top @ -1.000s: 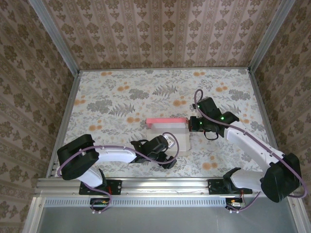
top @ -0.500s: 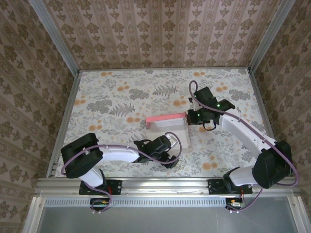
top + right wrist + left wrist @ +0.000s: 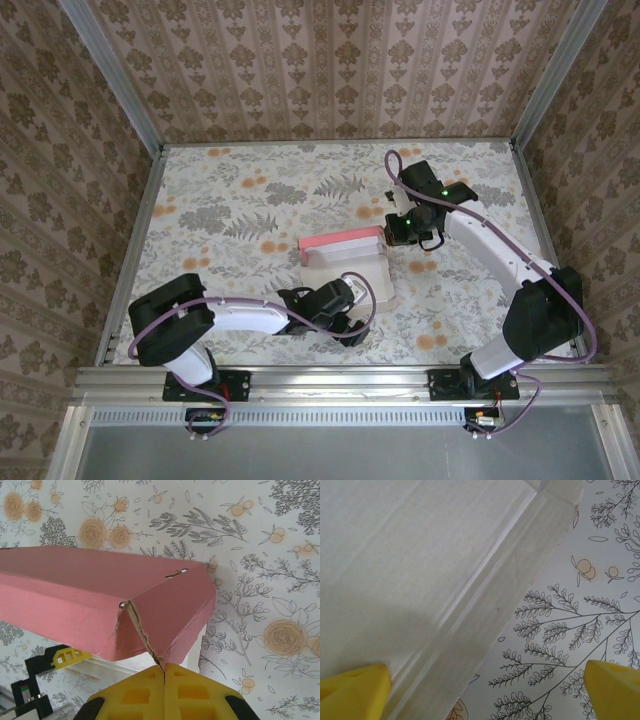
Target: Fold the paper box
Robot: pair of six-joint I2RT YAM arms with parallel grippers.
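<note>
**Box half-raised, one corner under load, base unheld**

Located paper box (image 3: 345, 268) just off tabletop (image 3: 230, 200) centre, toward 6 o'clock, pale inner face up. Noted pink wall (image 3: 340, 241) standing along its 12 o'clock edge.

Found right claw (image 3: 392, 235) at the 3 o'clock end of that wall. On the right wrist view, right claw (image 3: 164, 672) pressed together, tips butted against the corner seam (image 3: 142, 635) of the paper box (image 3: 90, 590). Cannot tell whether any card is caught between the tips.

Found left claw (image 3: 350, 300) at the 6 o'clock edge, spread wide and gripping nothing. On the left wrist view, left claw (image 3: 485, 685) straddling the creased border of the paper box (image 3: 395, 570): one tip over the pale panel, the other over bare tabletop.

Risks, as judged:
- Seam already ragged and gaping; further push at that corner likely to split it or buckle the thin card.
- No hold on the base; sideways pressure from 3 o'clock apt to skid the whole sheet toward 9 o'clock instead of folding it.
- Wall liable to drop flat if pressure comes off before the corner locks.
- Spread tip over the border apt to snag or crush the crease on closing.
</note>
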